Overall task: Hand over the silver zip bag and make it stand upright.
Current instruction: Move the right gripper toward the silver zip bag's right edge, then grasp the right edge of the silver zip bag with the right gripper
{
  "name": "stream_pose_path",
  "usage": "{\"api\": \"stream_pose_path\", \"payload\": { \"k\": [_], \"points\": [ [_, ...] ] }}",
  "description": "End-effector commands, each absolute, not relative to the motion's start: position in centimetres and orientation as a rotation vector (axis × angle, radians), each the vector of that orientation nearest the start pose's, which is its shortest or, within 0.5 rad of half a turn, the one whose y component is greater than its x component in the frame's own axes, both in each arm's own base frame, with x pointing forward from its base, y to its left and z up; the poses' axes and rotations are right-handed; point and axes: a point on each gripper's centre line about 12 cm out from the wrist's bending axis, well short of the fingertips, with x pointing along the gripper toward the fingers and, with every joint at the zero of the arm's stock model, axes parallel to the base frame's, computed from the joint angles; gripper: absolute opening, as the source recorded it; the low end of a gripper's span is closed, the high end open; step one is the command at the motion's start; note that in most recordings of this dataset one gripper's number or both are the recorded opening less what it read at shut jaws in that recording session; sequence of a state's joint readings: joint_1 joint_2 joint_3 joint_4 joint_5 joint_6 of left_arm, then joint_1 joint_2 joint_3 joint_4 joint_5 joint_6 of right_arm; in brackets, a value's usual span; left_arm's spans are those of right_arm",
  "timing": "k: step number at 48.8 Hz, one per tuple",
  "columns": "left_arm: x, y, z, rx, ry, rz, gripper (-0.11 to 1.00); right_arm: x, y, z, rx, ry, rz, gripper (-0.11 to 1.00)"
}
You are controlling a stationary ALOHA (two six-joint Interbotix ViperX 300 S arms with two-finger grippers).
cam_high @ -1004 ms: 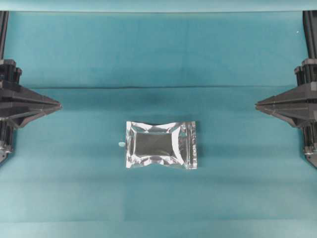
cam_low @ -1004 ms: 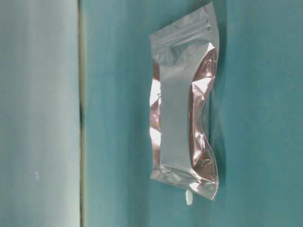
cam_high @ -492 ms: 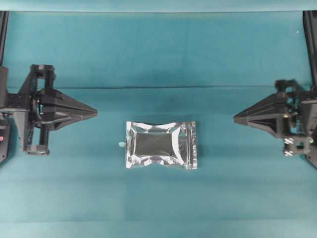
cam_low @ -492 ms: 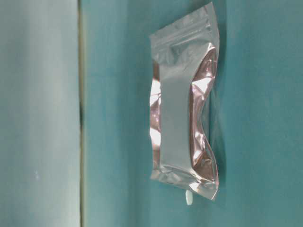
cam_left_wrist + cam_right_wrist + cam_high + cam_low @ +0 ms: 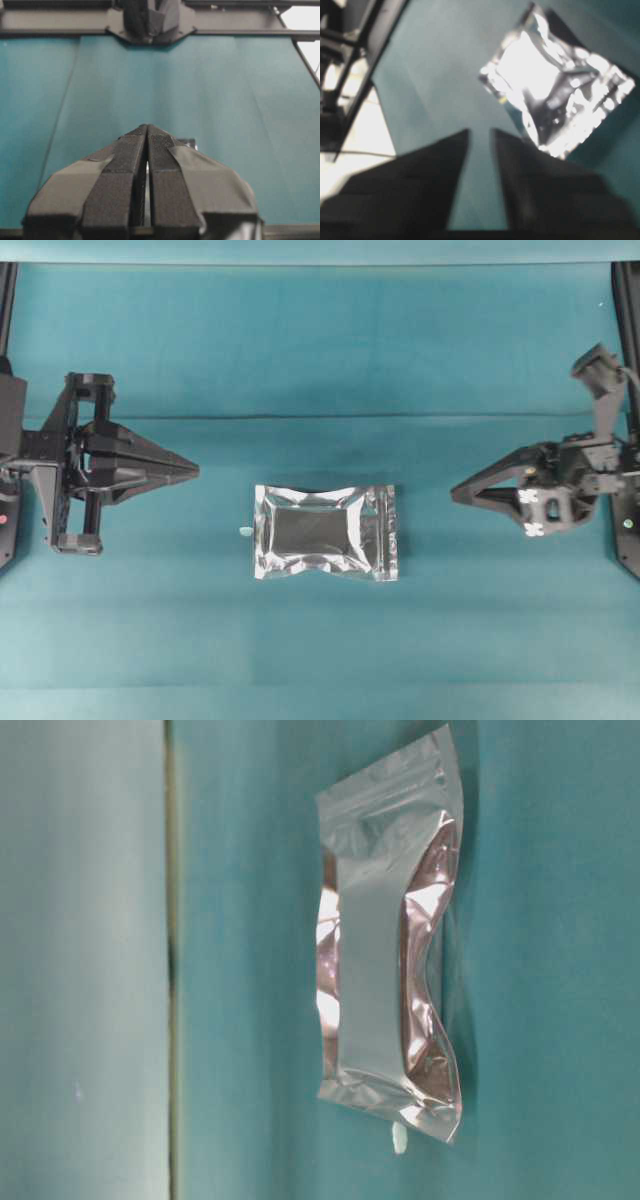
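silver zip bag (image 5: 325,533) flat on worktop (image 5: 320,350), untouched | left hand (image 5: 190,470) pinched shut, empty, left of bag | right hand (image 5: 456,492) right of bag, has rolled, fingers just parted (blurred wrist view, seemingly) | pickup approach starting, handover ahead

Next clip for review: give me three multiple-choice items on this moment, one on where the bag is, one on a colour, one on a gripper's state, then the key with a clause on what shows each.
1. The silver zip bag lies:
A. between the two grippers, touching neither
B. in the left gripper
C. on the right arm

2. The table cover is:
A. red
B. teal
C. white

3. The left gripper is:
A. shut and holding nothing
B. wide open
C. shut on the bag

Key:
1 A: overhead, the bag lies flat, with bare cover on either side.
2 B: every view shows teal cloth.
3 A: in the left wrist view its fingers meet, with nothing between them.
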State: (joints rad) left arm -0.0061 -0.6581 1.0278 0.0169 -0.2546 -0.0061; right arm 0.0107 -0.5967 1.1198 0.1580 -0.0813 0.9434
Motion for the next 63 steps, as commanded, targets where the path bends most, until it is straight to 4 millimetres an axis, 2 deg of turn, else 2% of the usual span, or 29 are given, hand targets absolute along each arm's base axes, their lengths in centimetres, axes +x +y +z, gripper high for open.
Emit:
{"api": "stream_pose_path", "payload": {
  "k": [1,6,10,22,33,63],
  "points": [
    [26.4,-0.2,28.8,0.016,0.095,-0.010,0.01,25.5,0.2,20.3,1.136,0.412,-0.272,0.67],
    [26.3,-0.2,28.7,0.015,0.103,-0.010,0.01,26.0,0.4,18.5,1.177,0.471,-0.318,0.92],
    [26.3,-0.2,28.7,0.015,0.104,-0.010,0.01,26.6,0.6,17.3,1.176,0.499,-0.336,0.99],
    [26.3,-0.2,28.7,0.015,0.104,-0.010,0.01,28.7,0.7,14.4,1.211,0.521,-0.381,0.98],
    [26.3,-0.1,28.5,0.015,0.110,-0.009,0.01,29.3,1.2,11.6,1.240,0.576,-0.430,0.98],
    [26.3,-0.1,28.2,0.015,0.129,-0.007,0.01,33.4,1.3,9.0,1.254,0.553,-0.439,0.98]
  ]
}}
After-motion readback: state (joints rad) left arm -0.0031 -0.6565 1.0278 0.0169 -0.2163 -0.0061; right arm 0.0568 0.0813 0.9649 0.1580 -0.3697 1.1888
